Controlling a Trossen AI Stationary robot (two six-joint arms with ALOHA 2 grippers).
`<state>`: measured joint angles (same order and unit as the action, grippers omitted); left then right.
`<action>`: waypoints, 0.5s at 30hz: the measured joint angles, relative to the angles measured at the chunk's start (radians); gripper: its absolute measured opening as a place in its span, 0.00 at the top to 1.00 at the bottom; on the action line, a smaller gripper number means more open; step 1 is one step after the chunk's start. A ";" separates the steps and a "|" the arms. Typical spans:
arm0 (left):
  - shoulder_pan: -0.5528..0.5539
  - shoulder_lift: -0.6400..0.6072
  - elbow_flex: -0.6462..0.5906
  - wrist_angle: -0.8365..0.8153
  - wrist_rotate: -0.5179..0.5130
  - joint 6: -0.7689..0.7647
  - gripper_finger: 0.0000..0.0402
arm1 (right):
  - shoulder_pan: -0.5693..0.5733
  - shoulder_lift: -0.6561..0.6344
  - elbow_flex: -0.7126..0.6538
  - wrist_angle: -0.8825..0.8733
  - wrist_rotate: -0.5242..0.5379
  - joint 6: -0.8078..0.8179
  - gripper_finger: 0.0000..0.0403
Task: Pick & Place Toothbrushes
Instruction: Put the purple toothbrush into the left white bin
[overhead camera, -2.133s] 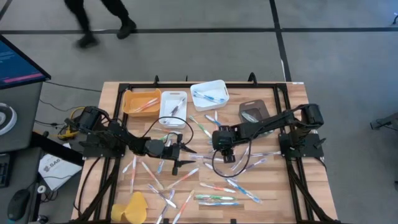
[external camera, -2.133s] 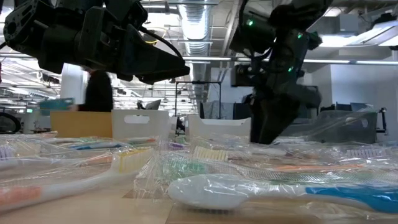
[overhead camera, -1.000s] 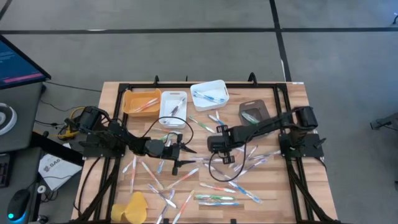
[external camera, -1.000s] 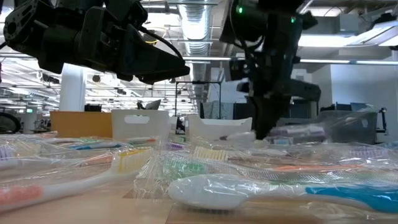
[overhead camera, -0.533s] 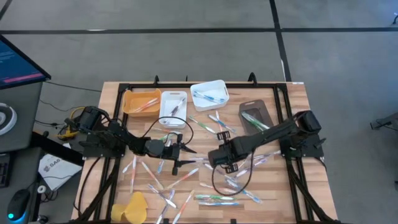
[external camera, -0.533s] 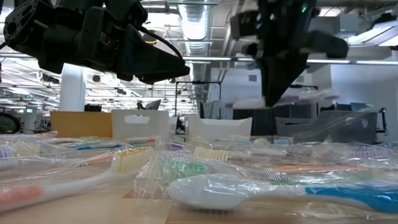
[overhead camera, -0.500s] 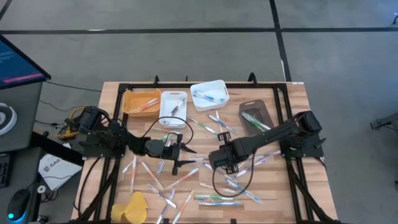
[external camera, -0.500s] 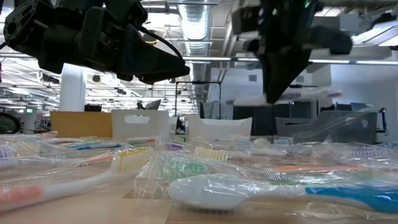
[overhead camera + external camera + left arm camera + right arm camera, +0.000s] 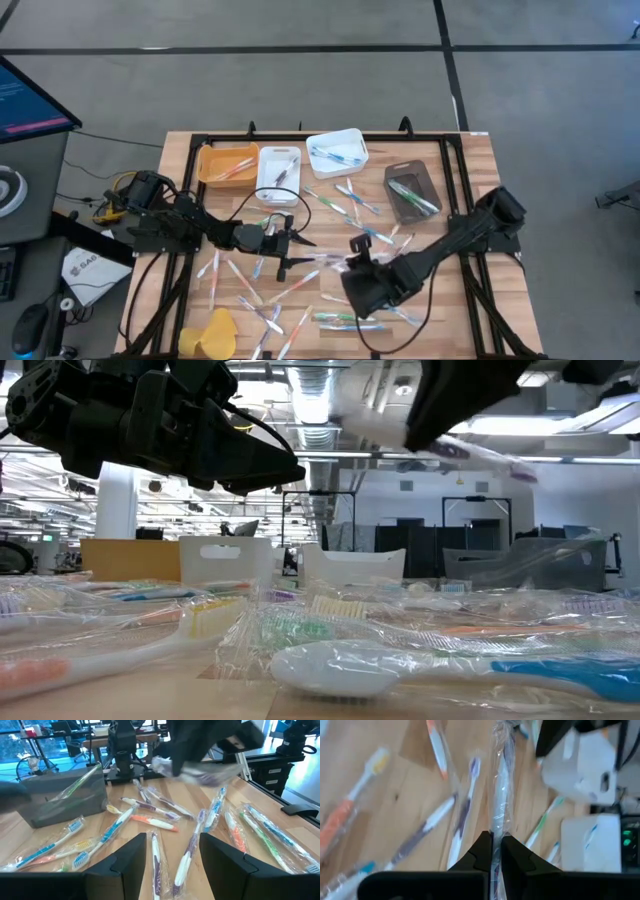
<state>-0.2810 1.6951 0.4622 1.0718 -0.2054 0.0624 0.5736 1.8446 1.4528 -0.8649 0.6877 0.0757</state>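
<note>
Right gripper: jaws pinching a wrapped toothbrush, lower centre of high view.
Axis: lengthwise ahead of jaws.
Left gripper: spread, empty.

Even, bright overhead light falls on the wooden surface, casting only soft shadows. In the low view, ceiling lamps glare and the nearest toothbrushes lie out of focus. Motion blur smears the right tool and its surroundings.
</note>
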 joint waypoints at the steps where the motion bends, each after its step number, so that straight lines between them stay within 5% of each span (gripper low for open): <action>1: 0.000 0.000 0.000 0.000 0.000 0.000 0.56 | 0.005 0.000 0.000 0.015 0.008 -0.010 0.97; 9: -0.002 0.000 0.000 0.000 0.000 0.000 0.56 | 0.021 -0.208 -0.204 0.156 0.016 -0.034 0.95; 15: -0.002 0.000 0.000 0.001 0.000 0.004 0.56 | 0.019 -0.546 -0.640 0.752 -0.078 -0.167 0.98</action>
<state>-0.2829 1.6951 0.4622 1.0729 -0.2054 0.0668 0.5931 1.2985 0.8131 -0.1133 0.6099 -0.0909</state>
